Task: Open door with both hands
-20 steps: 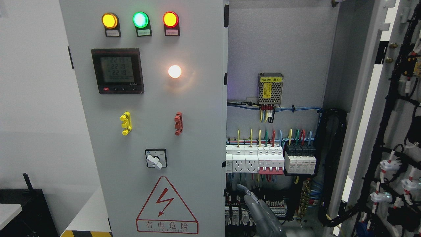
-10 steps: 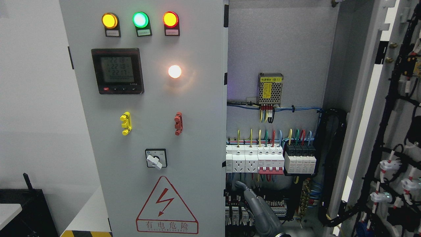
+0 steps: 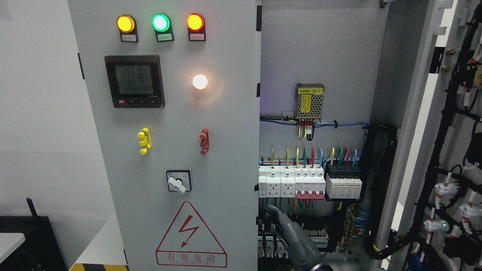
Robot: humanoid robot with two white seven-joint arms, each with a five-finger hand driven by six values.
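- Head view shows a tall grey left door [image 3: 226, 124]. It is shut and fills the middle of the picture.
- Next to it, on its right, the inside of the cabinet [image 3: 320, 49] is open to see, with rows of white and black switches [image 3: 309, 182] and many coloured wires.
- At the far right, the right door [image 3: 450, 124] is swung wide open. Its inner side carries black wire bundles.
- From the bottom edge, right of the middle, the grey right hand [image 3: 295, 237] reaches up in front of the low rows of switches. It is just right of the shut door's edge. I cannot tell if it is spread or curled, or if it touches anything.
- Low on the left door is a red triangle sign [image 3: 191, 236] with a lightning bolt and the words "有电危险".
- A black meter [image 3: 134, 81] shows rows of numbers close to 2218.
- A small metal box [image 3: 309, 101] on the back wall has a yellow label ending in "(B1)".
- Three round lights [image 3: 160, 22] glow yellow, green and red; their small labels are too tiny to read.
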